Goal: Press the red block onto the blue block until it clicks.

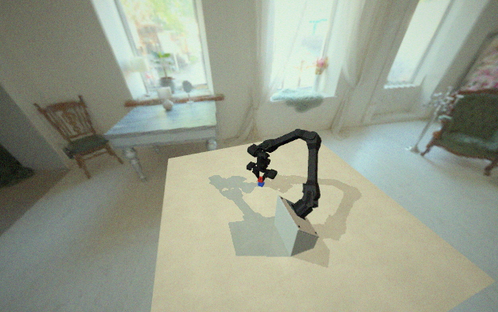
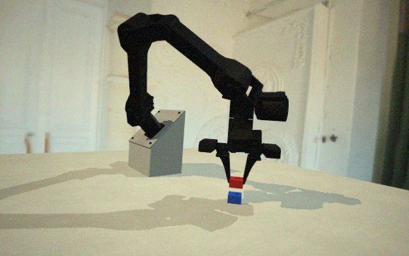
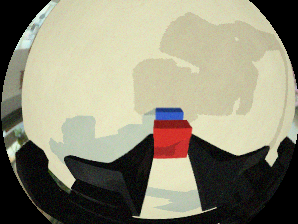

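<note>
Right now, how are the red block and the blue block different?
The red block is red, while the blue block is blue. The red block is held between the gripper's fingers, but nothing grips the blue block, which sits on the table. The red block hangs above the blue block with a gap between them. Both are small and boxy.

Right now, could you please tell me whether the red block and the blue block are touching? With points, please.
Apart: the exterior view shows a pale gap between the red block [image 1: 260,179] [image 2: 236,183] [image 3: 171,141] and blue block [image 1: 261,184] [image 2: 234,198] [image 3: 169,113].
</note>
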Available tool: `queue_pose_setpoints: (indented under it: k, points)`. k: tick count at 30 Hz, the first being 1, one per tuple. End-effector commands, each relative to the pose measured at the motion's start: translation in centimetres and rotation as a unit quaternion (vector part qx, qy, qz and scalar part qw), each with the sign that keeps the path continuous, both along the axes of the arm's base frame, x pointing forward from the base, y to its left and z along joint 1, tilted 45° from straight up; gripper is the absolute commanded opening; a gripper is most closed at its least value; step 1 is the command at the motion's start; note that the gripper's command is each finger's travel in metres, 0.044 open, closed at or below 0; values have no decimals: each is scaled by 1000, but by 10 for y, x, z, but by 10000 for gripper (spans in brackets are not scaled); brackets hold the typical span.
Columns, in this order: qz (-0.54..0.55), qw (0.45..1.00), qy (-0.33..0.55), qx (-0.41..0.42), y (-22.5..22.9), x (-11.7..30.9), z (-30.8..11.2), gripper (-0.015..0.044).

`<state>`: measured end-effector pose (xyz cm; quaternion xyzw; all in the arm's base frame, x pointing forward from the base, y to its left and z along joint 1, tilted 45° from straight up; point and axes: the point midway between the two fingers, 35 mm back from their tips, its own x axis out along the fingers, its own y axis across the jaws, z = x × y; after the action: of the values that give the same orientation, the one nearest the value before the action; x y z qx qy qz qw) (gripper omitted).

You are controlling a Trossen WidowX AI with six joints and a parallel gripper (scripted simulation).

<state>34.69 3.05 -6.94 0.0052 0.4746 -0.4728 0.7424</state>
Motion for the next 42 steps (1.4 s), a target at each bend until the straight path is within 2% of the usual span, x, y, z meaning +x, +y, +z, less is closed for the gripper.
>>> queue_pose_setpoints:
  k: [1, 42]
  points:
    - [1, 1000, 2, -3, -4, 0, -3, 0]
    - [1, 1000, 2, -3, -14, 2, -12, 0]
